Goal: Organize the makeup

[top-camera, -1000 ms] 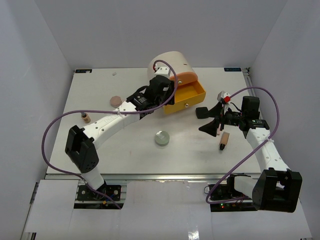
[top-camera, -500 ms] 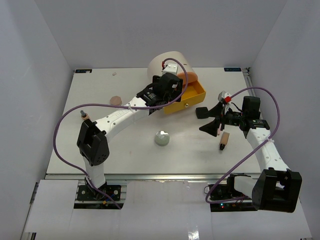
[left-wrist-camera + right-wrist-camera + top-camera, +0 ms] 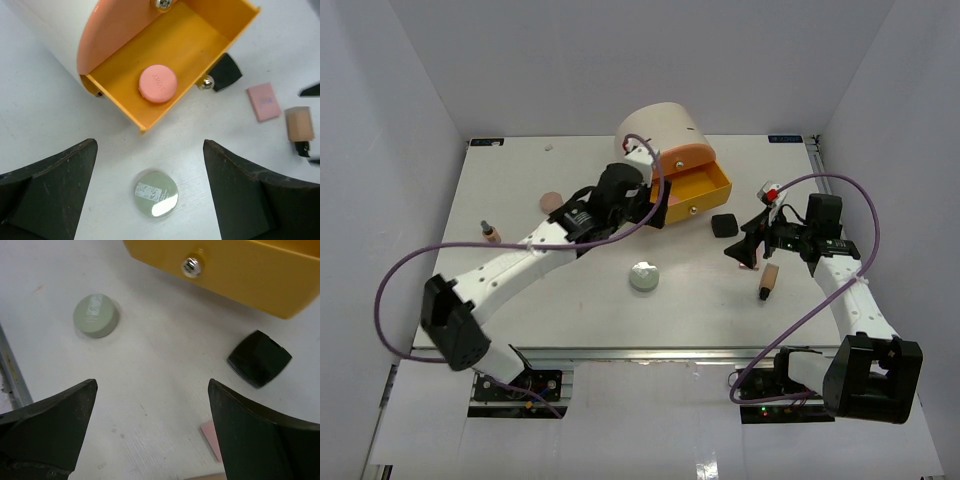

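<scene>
The yellow drawer [image 3: 698,192] of the cream drum [image 3: 655,130] stands open with a pink disc [image 3: 157,83] lying in it. My left gripper [image 3: 642,205] [image 3: 150,144] is open and empty, hovering in front of the drawer, above the silver-white compact [image 3: 643,276] [image 3: 156,193]. A black square case [image 3: 723,224] [image 3: 260,358] lies by the drawer's right corner. My right gripper [image 3: 745,247] [image 3: 152,384] is open and empty just right of the case, over the pink palette [image 3: 210,437] [image 3: 263,101]. A tan tube [image 3: 769,282] lies beside it.
A second tan tube [image 3: 490,233] stands at the left. Another pink disc [image 3: 552,200] lies on the table left of the drum. The closed orange drawer front [image 3: 685,158] sits above the yellow one. White walls enclose the table [image 3: 570,300] on three sides.
</scene>
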Robot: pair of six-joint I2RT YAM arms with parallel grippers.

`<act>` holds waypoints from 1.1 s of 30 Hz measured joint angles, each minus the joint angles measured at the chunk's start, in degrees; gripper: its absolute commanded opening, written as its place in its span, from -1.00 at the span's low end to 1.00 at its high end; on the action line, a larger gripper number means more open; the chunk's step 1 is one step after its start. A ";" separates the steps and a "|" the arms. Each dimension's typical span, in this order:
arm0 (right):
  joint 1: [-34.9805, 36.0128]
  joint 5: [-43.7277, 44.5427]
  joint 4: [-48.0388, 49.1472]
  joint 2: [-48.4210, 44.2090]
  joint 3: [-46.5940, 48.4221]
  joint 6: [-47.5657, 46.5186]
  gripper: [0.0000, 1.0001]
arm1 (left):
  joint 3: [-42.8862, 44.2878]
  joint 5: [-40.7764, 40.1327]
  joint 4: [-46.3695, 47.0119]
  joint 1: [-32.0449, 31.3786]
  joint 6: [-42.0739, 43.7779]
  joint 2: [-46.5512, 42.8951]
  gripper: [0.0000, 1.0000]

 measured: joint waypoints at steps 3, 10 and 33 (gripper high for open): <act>-0.05 8.45 0.21 0.93 0.02 1.76 0.96 | -10.13 1.43 1.41 0.22 0.59 -12.98 0.96; 0.39 30.80 0.06 8.07 1.00 11.71 0.80 | -30.89 0.93 9.17 1.17 0.70 -37.02 0.96; 7.07 51.85 -1.34 21.49 4.29 25.74 0.81 | -41.63 -1.90 11.15 1.46 0.15 -46.63 0.96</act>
